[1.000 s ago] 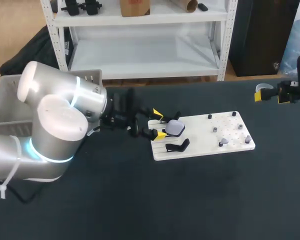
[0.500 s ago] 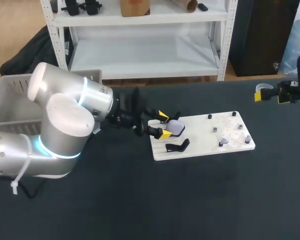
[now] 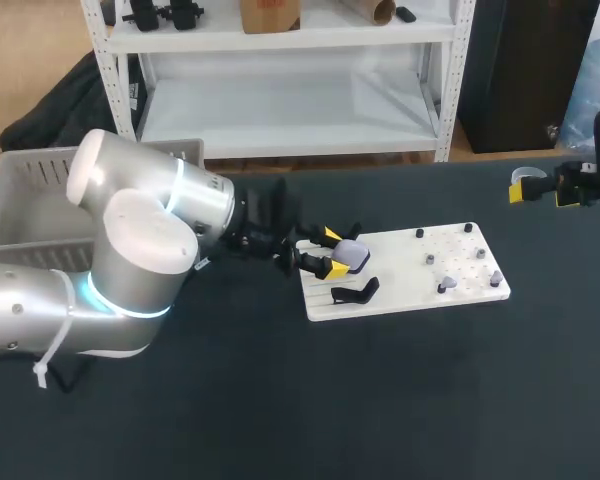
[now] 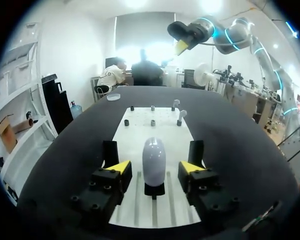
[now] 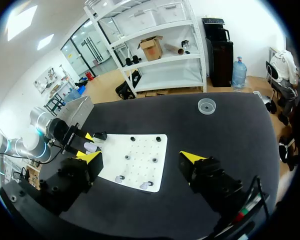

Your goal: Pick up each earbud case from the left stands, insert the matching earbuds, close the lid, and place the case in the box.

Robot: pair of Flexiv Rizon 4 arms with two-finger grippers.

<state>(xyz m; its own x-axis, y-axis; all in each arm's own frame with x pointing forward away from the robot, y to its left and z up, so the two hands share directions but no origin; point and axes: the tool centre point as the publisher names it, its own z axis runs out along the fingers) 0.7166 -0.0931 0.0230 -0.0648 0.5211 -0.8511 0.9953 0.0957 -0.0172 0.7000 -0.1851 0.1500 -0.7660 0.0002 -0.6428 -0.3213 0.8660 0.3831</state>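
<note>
A pale lavender earbud case (image 3: 353,256) stands upright on a black stand at the left end of the white board (image 3: 405,272). My left gripper (image 3: 335,253) straddles it, one yellow tip on each side. In the left wrist view the case (image 4: 154,154) sits between the fingers (image 4: 115,170) with a gap on both sides, so my left gripper (image 4: 155,171) is open. A second black stand (image 3: 356,291) beside it holds nothing. Small earbuds (image 3: 444,286) sit on pegs at the board's right end. My right gripper (image 3: 545,187) hovers open at the table's far right, away from the board (image 5: 135,160).
A grey bin (image 3: 30,190) stands at the table's back left, behind my left arm. A small clear dish (image 5: 206,105) lies on the black table beyond the board. Dark pegs (image 3: 419,234) dot the board's right half.
My left arm has slid to the right, bringing its fingers further along both sides of the case, and the fingers have narrowed. The right arm has stayed still.
</note>
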